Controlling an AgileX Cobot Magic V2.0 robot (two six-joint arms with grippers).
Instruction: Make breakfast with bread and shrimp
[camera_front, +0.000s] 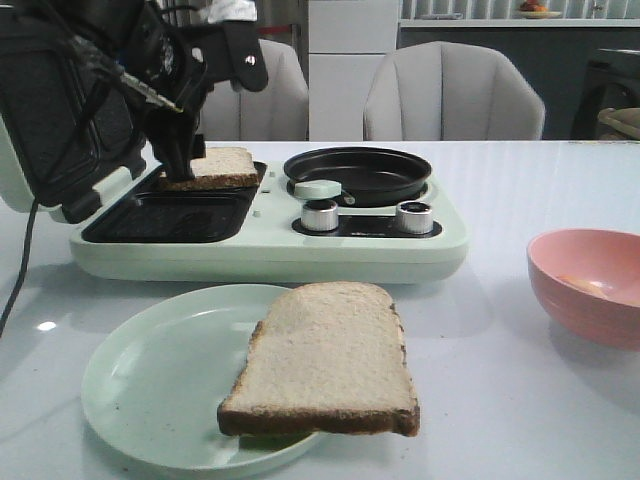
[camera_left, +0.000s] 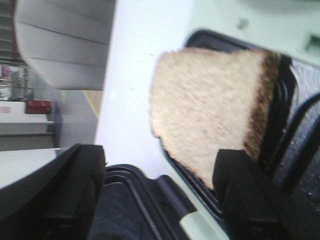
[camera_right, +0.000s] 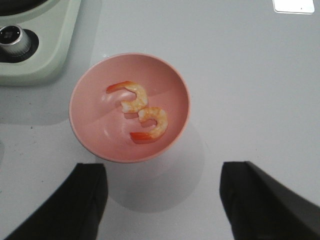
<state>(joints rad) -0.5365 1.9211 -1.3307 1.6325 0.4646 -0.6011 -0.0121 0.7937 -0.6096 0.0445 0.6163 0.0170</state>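
Note:
One bread slice (camera_front: 213, 167) lies tilted on the far rim of the black grill plate (camera_front: 170, 218) of the pale green breakfast maker; it also shows in the left wrist view (camera_left: 210, 105). My left gripper (camera_front: 180, 168) (camera_left: 157, 200) hangs over that plate, open, with one finger (camera_left: 245, 195) at the slice's near corner. The second bread slice (camera_front: 325, 360) lies on a pale green plate (camera_front: 150, 380), overhanging its rim. Two curled orange-pink shrimp (camera_right: 131, 97) (camera_right: 150, 124) lie in a salmon-pink bowl (camera_right: 90, 135) (camera_front: 590, 285). My right gripper (camera_right: 162, 200) is open above the table beside the bowl.
The breakfast maker's lid (camera_front: 60, 130) stands open at the left. A black frying pan (camera_front: 357, 172) sits on its right half, behind two silver knobs (camera_front: 320, 215) (camera_front: 414, 217). Grey chairs (camera_front: 450, 100) stand beyond the table's far edge.

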